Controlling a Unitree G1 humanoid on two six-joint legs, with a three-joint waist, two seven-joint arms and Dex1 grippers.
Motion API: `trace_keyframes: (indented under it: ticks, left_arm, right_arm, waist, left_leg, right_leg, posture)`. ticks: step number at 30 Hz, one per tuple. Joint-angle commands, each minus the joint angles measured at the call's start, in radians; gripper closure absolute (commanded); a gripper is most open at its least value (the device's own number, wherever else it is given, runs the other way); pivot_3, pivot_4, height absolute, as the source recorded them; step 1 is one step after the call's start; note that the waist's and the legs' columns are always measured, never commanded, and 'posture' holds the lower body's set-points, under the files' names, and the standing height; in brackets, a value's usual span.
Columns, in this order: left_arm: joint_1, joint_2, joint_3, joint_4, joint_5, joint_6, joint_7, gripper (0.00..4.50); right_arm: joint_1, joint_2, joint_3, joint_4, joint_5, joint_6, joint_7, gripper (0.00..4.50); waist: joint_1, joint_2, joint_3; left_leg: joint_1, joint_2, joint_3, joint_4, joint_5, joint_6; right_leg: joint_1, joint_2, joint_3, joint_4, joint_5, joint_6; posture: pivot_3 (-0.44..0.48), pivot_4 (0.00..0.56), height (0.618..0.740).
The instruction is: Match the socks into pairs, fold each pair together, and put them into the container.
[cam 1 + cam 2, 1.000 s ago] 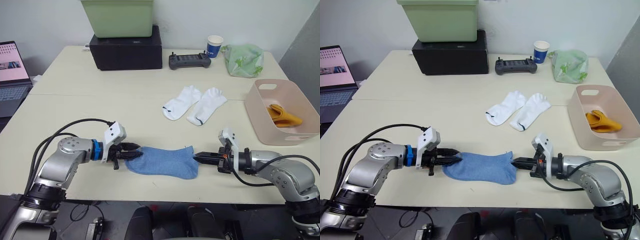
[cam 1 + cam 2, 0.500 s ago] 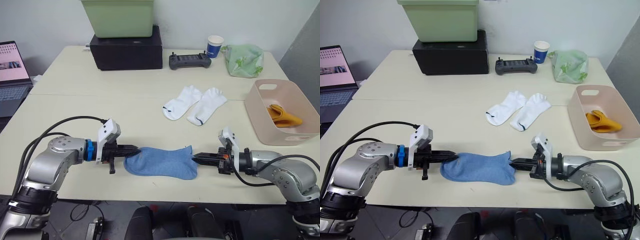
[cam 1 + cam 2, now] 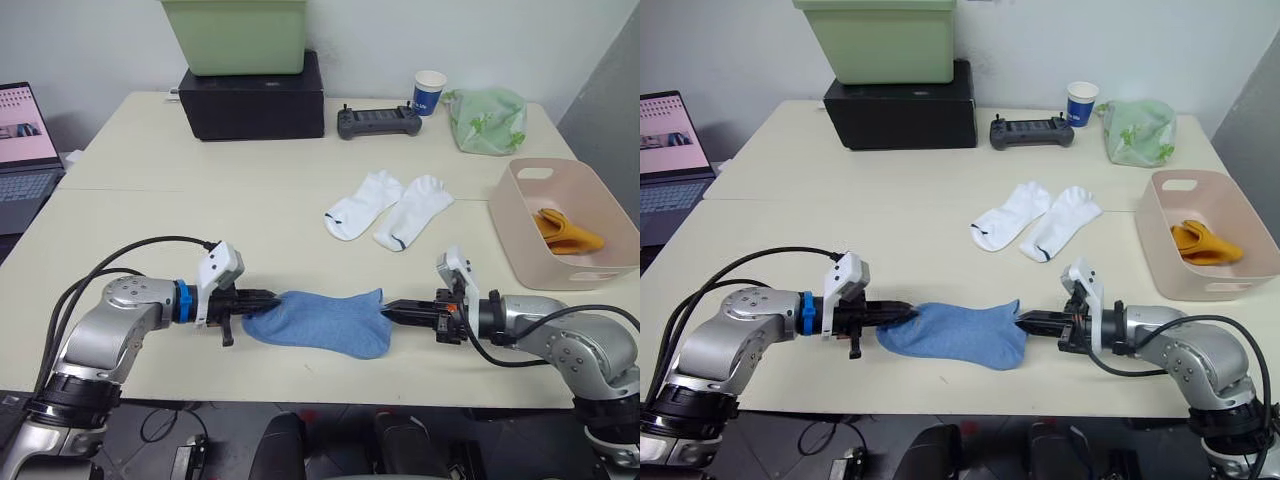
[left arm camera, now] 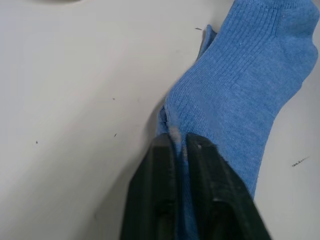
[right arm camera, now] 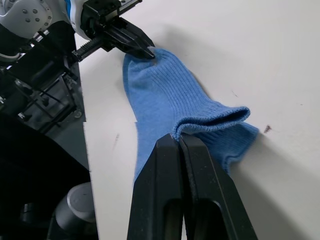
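The blue socks (image 3: 318,322) lie stacked near the front edge of the table (image 3: 200,190), long axis running left-right between the 2 arms. L gripper (image 3: 268,296) is clenched on the toe end; R gripper (image 3: 391,310) is clenched on the cuff end, which lifts slightly off the surface in the right wrist view. So each arm holds 1 end, equally near. Fold likely means bringing 1 end over the other along that axis. The 2 white socks (image 3: 388,208) lie further back, mid-table. The pink container (image 3: 520,232) sits at far R, nearer the R arm, w/ the orange pair (image 3: 566,229) inside.
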Motion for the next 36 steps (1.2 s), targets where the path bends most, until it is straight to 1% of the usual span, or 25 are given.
trace_keyframes:
  ticks: [1,7,8,9,14,16,17,18,22,24,26,27,28,29,32,33,34,36]
  left_arm:
    - [-0.007,0.025,0.009,0.014,0.014,-0.024,-0.02,2.95]
    - [-0.011,0.034,0.026,0.052,0.028,-0.057,-0.023,1.09]
    - [-0.006,0.035,0.023,0.047,0.027,-0.054,-0.024,0.72]
    - [0.0,0.033,0.021,0.04,0.027,-0.055,-0.024,0.48]
    - [0.017,0.021,0.053,0.014,-0.002,-0.048,-0.011,0.48]
    - [0.019,0.029,0.073,0.005,-0.011,-0.061,-0.017,0.42]
    - [0.02,0.032,0.08,-0.001,-0.011,-0.07,-0.017,0.42]
    - [0.021,0.035,0.086,-0.006,-0.01,-0.076,-0.016,0.42]
    - [0.029,0.035,0.111,-0.047,-0.023,-0.078,-0.013,0.42]
    - [0.028,0.013,0.126,-0.088,-0.042,-0.088,0.002,0.42]
    - [0.026,-0.035,0.121,-0.123,-0.056,-0.102,0.035,0.81]
    - [0.028,-0.05,0.118,-0.136,-0.061,-0.103,0.043,0.99]
    - [0.036,-0.056,0.104,-0.148,-0.05,-0.12,0.038,1.33]
    - [0.036,-0.084,0.079,-0.162,-0.033,-0.139,0.053,1.59]
    - [0.032,-0.131,0.026,-0.172,0.008,-0.182,0.083,2.67]
    - [0.038,-0.134,0.012,-0.171,0.024,-0.199,0.082,2.98]
    - [0.058,-0.132,-0.02,-0.156,0.068,-0.242,0.08,3.34]
    - [0.084,-0.132,-0.057,-0.126,0.124,-0.305,0.084,4.01]
  right_arm:
    - [0.003,-0.001,0.007,-0.009,-0.03,-0.034,-0.011,4.5]
    - [0.019,-0.013,0.04,-0.007,-0.076,-0.053,0.006,4.5]
    - [0.023,-0.014,0.039,-0.008,-0.077,-0.054,0.009,4.5]
    - [0.025,-0.017,0.044,-0.006,-0.081,-0.054,0.013,4.5]
    - [0.024,-0.011,0.057,0.012,-0.109,-0.081,0.009,4.5]
    - [0.023,-0.019,0.053,0.022,-0.118,-0.094,0.018,4.02]
    - [0.024,-0.023,0.047,0.024,-0.123,-0.101,0.02,3.86]
    - [0.024,-0.028,0.037,0.025,-0.124,-0.104,0.023,3.57]
    - [0.022,-0.075,-0.002,0.013,-0.122,-0.141,0.062,2.11]
    - [0.002,-0.118,-0.015,0.005,-0.155,-0.206,0.091,1.38]
    - [-0.045,-0.103,-0.001,-0.005,-0.153,-0.233,0.097,0.7]
    - [-0.061,-0.089,0.01,-0.008,-0.156,-0.243,0.095,0.69]
    - [-0.071,-0.073,0.036,-0.011,-0.176,-0.266,0.092,0.69]
    - [-0.083,-0.036,0.102,0.003,-0.234,-0.323,0.086,0.69]
    - [-0.099,0.036,0.215,0.048,-0.344,-0.426,0.076,1.69]
    - [-0.098,0.051,0.232,0.063,-0.366,-0.448,0.076,2.04]
    - [-0.093,0.06,0.273,0.1,-0.417,-0.505,0.087,2.39]
    - [-0.087,0.075,0.315,0.161,-0.473,-0.574,0.101,3.12]
  waist:
    - [0.0,0.0,0.0]
    - [0.0,0.0,0.0]
    - [0.0,0.0,0.0]
    - [0.0,0.0,0.0]
    - [0.0,0.0,0.0]
    - [0.0,0.0,0.0]
    - [0.0,0.0,0.0]
    - [0.0,0.0,0.0]
    - [0.0,0.0,0.0]
    - [0.001,0.0,0.0]
    - [0.0,0.0,0.0]
    - [-0.002,0.0,0.0]
    - [-0.003,0.0,0.0]
    - [-0.004,0.0,0.0]
    - [-0.001,0.0,0.0]
    - [0.0,0.0,0.0]
    - [0.0,0.0,0.0]
    - [0.0,0.0,0.0]
  left_leg:
    - [0.0,0.0,0.0,0.0,0.0,0.0]
    - [0.0,0.0,0.0,0.0,0.0,0.0]
    - [0.0,0.0,0.0,0.0,0.0,0.0]
    - [0.0,0.0,0.0,0.0,0.0,0.0]
    - [0.0,0.0,0.0,0.0,0.0,0.0]
    - [0.0,0.0,0.0,0.0,0.0,0.0]
    - [0.0,0.0,0.0,0.0,0.0,0.0]
    - [0.0,0.0,0.0,0.0,0.0,0.0]
    - [0.0,0.0,0.0,0.0,0.0,0.0]
    - [0.0,0.0,0.0,0.0,0.0,0.0]
    - [0.0,0.0,0.0,0.0,0.0,0.0]
    - [0.0,0.0,0.0,0.0,0.0,0.0]
    - [0.001,0.0,0.001,0.0,0.0,0.0]
    - [0.001,0.0,0.0,0.0,0.0,0.0]
    - [0.001,0.0,0.0,0.0,0.0,0.0]
    - [0.001,0.0,0.0,0.0,0.0,0.0]
    - [0.001,0.0,0.0,0.0,0.0,0.0]
    - [0.001,0.0,0.0,0.0,0.0,0.0]
  right_leg:
    - [0.0,0.0,0.0,0.0,0.0,0.0]
    - [0.0,0.0,0.0,0.0,0.0,0.0]
    - [0.0,0.0,0.0,0.0,0.0,0.0]
    - [0.0,0.0,0.0,0.0,0.0,0.0]
    - [0.0,0.0,0.0,0.0,0.0,0.0]
    - [0.0,0.0,0.0,0.0,0.0,0.0]
    - [0.0,0.0,0.0,0.0,0.0,0.0]
    - [0.0,0.0,0.0,0.0,0.0,0.0]
    - [0.0,0.0,0.0,0.0,0.0,0.0]
    - [0.0,0.0,0.0,0.0,0.0,0.0]
    - [0.0,-0.001,0.0,0.0,0.0,0.0]
    - [0.0,-0.001,0.0,0.0,0.0,0.0]
    - [0.001,-0.001,0.0,0.0,0.0,0.0]
    - [0.001,0.0,0.0,0.0,0.0,0.0]
    - [0.001,0.002,0.0,0.0,0.0,0.0]
    - [0.0,0.003,0.0,0.0,0.0,0.0]
    - [0.0,0.003,0.0,0.0,0.0,0.0]
    - [0.001,0.002,0.001,0.0,0.0,0.0]
  posture:
    - [0.0,0.15,0.74]
    - [0.0,0.15,0.74]
    - [0.0,0.15,0.74]
    - [0.0,0.15,0.74]
    - [0.0,0.15,0.74]
    - [0.0,0.15,0.74]
    - [0.0,0.15,0.74]
    - [0.0,0.15,0.74]
    - [0.0,0.15,0.74]
    - [0.0,0.15,0.74]
    - [0.0,0.15,0.74]
    - [0.0,0.15,0.74]
    - [0.0,0.15,0.74]
    - [0.0,0.15,0.74]
    - [0.0,0.15,0.74]
    - [0.0,0.15,0.74]
    - [0.0,0.15,0.74]
    - [0.0,0.15,0.74]
